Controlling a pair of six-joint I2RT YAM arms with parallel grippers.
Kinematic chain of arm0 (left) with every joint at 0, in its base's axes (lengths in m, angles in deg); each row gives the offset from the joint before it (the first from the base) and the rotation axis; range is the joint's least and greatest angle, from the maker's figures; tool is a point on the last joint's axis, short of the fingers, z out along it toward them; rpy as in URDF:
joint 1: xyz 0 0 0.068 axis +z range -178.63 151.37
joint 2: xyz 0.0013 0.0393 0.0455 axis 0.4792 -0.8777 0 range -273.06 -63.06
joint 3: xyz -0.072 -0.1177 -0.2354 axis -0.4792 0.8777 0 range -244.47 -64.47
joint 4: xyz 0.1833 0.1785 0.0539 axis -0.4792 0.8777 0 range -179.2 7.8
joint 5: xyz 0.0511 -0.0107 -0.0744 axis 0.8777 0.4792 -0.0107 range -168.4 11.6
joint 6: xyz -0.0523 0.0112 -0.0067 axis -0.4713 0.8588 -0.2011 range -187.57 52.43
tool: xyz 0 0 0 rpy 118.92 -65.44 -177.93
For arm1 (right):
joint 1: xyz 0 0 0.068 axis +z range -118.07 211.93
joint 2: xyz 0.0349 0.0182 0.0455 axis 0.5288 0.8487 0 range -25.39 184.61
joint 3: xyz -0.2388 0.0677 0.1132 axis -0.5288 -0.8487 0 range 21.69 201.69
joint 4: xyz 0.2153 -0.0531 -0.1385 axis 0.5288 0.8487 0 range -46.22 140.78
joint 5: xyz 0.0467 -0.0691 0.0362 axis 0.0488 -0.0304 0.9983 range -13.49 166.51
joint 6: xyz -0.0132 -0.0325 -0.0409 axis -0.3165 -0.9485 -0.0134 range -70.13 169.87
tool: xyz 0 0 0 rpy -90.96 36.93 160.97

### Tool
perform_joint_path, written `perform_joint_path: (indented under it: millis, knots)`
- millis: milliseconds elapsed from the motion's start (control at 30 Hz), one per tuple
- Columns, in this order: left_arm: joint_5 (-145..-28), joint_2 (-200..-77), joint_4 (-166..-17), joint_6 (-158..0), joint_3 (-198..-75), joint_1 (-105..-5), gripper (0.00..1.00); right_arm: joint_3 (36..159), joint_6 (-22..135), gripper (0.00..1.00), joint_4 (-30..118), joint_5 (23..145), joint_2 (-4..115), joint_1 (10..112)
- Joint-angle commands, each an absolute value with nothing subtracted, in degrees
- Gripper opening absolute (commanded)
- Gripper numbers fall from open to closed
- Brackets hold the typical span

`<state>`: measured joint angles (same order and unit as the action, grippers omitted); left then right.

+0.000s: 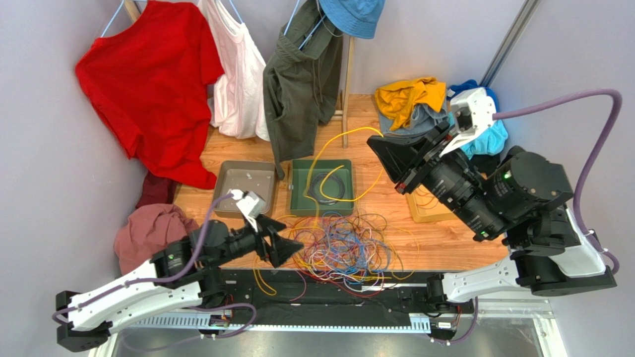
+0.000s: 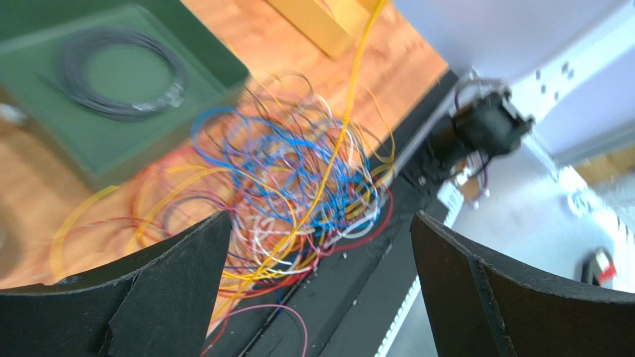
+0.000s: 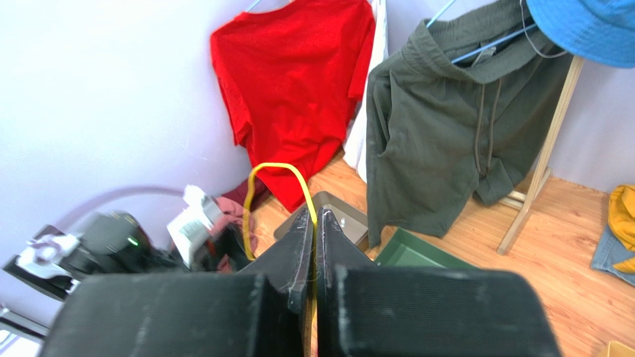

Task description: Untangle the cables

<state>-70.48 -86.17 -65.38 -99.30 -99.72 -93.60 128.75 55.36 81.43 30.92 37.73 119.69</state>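
The left gripper is hanging wide and empty at nine o'clock of the cables, which are lying tangled at the table's near edge. Likely light, limp, snag-prone: take a free outer loop. Yellow, blue and red strands are crossing. At one o'clock the right gripper is pinching a yellow cable.

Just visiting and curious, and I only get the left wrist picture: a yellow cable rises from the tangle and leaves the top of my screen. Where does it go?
Observer: Up to the right gripper, which is shut on the yellow cable and holds it high.
Visitor: Does it hang over anything?
Observer: In the top view it arcs over the green tray.
Visitor: What is behind all this?
Observer: A red T-shirt hangs at the back wall.
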Motion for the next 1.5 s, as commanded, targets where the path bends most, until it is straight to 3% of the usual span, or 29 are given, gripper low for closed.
perform_joint_path:
  millis: [0,167,400,1133,1267,1367,1400,1467]
  knots:
    - [-81.12,-85.73,-82.77,-97.28,-90.78,-93.76,0.99,136.63,54.0,0.0,84.73,33.7,40.35,119.47]
    - [-80.51,-84.95,-91.28,-98.94,-83.56,-93.85,0.99,145.07,52.86,0.0,87.28,33.79,42.64,119.47]
    - [-79.36,-86.7,-97.54,-97.81,-79.42,-93.76,0.99,146.4,52.15,0.0,86.85,33.44,42.55,119.47]
    - [-89.73,-121.32,-128.47,-94.82,-80.73,-95.08,0.97,143.68,52.85,0.0,85.97,34.58,42.73,119.55]
    - [-90.09,-127.47,-131.12,-95.43,-83.01,-95.08,0.84,143.33,52.86,0.0,85.97,34.41,42.73,119.47]
    - [-91.14,-129.33,-132.44,-95.87,-83.63,-95.17,0.67,142.54,53.12,0.0,85.97,34.23,41.85,119.47]
    - [-91.23,-128.98,-132.27,-95.87,-83.63,-95.08,0.49,141.75,53.29,0.0,85.97,34.06,41.59,119.55]
    - [-90.88,-127.58,-130.87,-96.92,-84.07,-95.08,0.25,140.7,53.47,0.0,85.62,33.71,40.54,119.55]
